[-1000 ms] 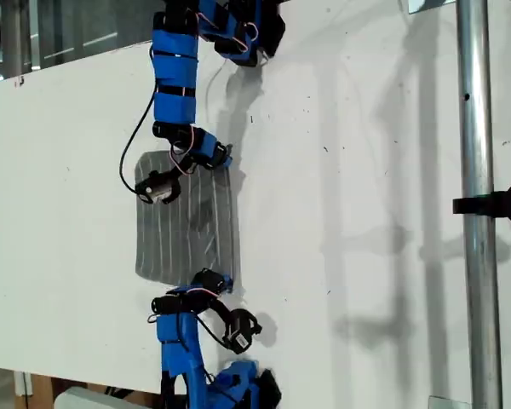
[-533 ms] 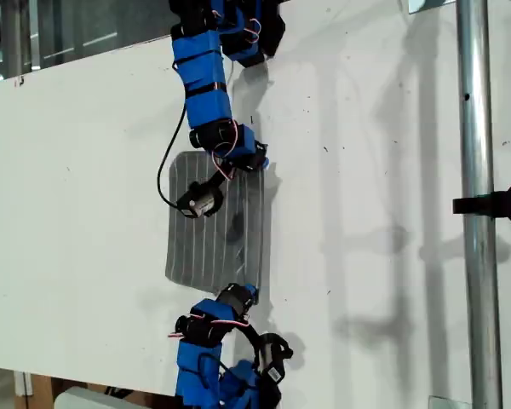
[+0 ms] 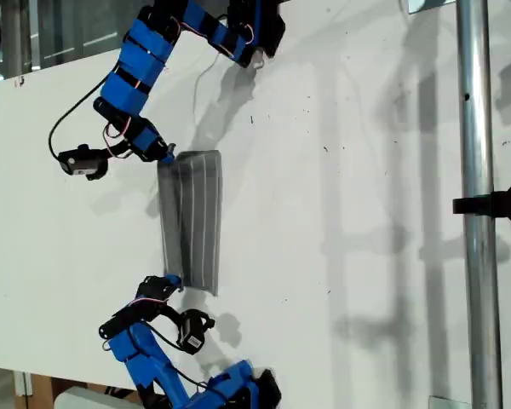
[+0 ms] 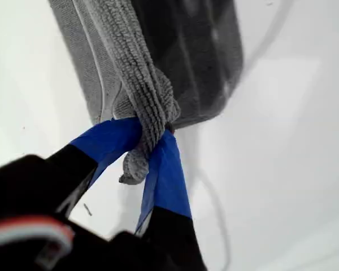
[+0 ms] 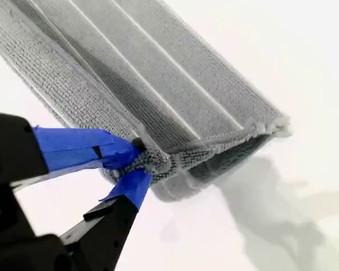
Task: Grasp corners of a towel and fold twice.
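My first gripper [image 4: 142, 148] is clenched on a bunched corner [image 4: 137, 164] of the towel [image 4: 175, 51]. The grey pile is squeezed between its two blue-taped fingers [image 4: 110, 138], and a small nub of cloth pokes out past them. From that pinch the cloth runs away from me, doubled over, with a dark hollow between its layers. My second gripper [image 5: 137, 166] is also grasping a corner [image 5: 155, 161], with its blue fingertips [image 5: 121, 153] closed on a wad of fabric at one end of the towel [image 5: 158, 84]. There the upper layer shows its pale stripes, and the fold gapes open a little beside the pinch. In the exterior view the towel [image 3: 192, 217] lies on the white table [image 3: 366, 128] as a long narrow strip left of centre, running from far to near. One blue arm [image 3: 132, 77] meets its far left corner and another blue arm [image 3: 145, 341] meets its near left corner. I cannot tell from the wrist views which of these is my first and which my second. A metal pole [image 3: 475, 170] stands well apart at the exterior view's right.
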Tool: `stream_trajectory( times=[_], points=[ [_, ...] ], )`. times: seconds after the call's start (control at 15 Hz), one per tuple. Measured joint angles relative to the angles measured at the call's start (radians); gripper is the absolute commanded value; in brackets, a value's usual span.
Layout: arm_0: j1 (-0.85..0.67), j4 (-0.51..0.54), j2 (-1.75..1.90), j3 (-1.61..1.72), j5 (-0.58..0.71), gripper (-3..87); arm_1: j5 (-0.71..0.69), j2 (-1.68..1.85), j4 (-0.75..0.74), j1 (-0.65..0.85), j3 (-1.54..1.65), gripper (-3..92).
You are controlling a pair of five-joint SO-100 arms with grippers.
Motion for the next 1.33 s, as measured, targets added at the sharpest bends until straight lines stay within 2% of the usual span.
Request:
stream_trajectory(
  times=[0.13, 0.27, 0.4, 0.6, 0.73, 1.0, 1.07, 1.13, 1.2, 1.33],
  points=[
    [-0.049, 0.043, -0.064, -0.201, 0.058, -2.9, -0.051, 0.015, -0.008, 0.094, -0.067, -0.3],
    [-0.061, 0.06, -0.064, -0.245, 0.074, -2.9, -0.058, 0.071, 0.005, 0.095, -0.071, -0.3],
    [-0.06, 0.052, -0.064, -0.17, 0.064, -2.9, -0.028, 0.077, -0.012, 0.034, -0.005, -0.3],
    [-0.055, -0.038, -0.1, 0.014, 0.035, -2.9, 0.063, 0.037, -0.091, -0.075, 0.167, -0.3],
    [-0.054, -0.074, -0.175, 0.058, 0.014, -2.9, 0.103, -0.052, -0.16, -0.103, 0.213, -0.3],
    [-0.025, -0.083, -0.202, 0.101, -0.02, -2.8, 0.14, -0.198, -0.195, -0.132, 0.213, -0.3],
    [-0.02, -0.083, -0.219, 0.104, -0.023, 3.3, 0.149, -0.224, -0.202, -0.132, 0.213, 1.5],
    [-0.02, -0.083, -0.242, 0.104, -0.035, 21.2, 0.164, -0.244, -0.204, -0.132, 0.212, 24.3],
    [-0.021, -0.08, -0.259, 0.104, -0.054, 26.2, 0.181, -0.245, -0.204, -0.126, 0.21, 39.0],
    [-0.031, -0.051, -0.245, 0.121, -0.107, 33.3, 0.192, -0.239, -0.158, -0.104, 0.213, 41.8]
  ],
)
